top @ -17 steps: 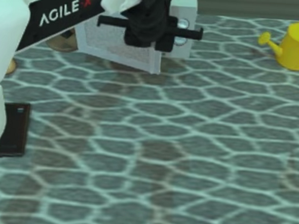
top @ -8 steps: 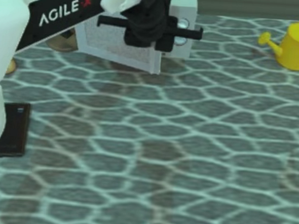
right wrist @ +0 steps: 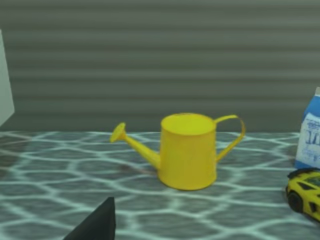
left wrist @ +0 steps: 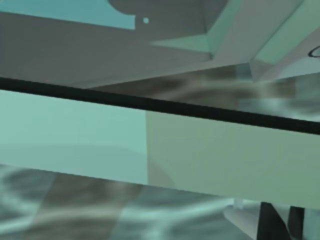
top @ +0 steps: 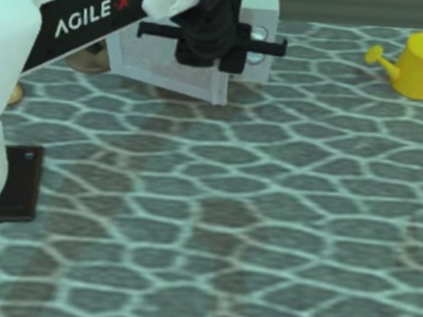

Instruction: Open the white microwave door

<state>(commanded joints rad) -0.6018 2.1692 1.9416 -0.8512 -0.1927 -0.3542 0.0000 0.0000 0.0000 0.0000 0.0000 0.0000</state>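
The white microwave (top: 265, 40) is seen at the far edge of the table (top: 265, 219), left of the middle, largely covered by the left arm. Its door (top: 170, 70) is swung partly outward, the free edge standing forward of the cabinet and the grey speckled window facing the near-left of the table. Two round silver knobs (top: 257, 45) are visible on the panel just right of the door.

The left gripper (top: 213, 40) is held over the door's upper edge, close against the front of the microwave; whether its fingers are spread or closed, and whether anything is gripped, cannot be told (the dark wrist body hides them from above, and the left wrist view shows only pale panels at close range crossed by a dark strip).

A yellow watering can (top: 418, 65) stands near the far right corner. A flat black object (top: 14, 184) lies at the left edge. In the right wrist view, a blue-and-white carton (right wrist: 309, 131) and a yellow toy car (right wrist: 305, 194) are seen beside the can.
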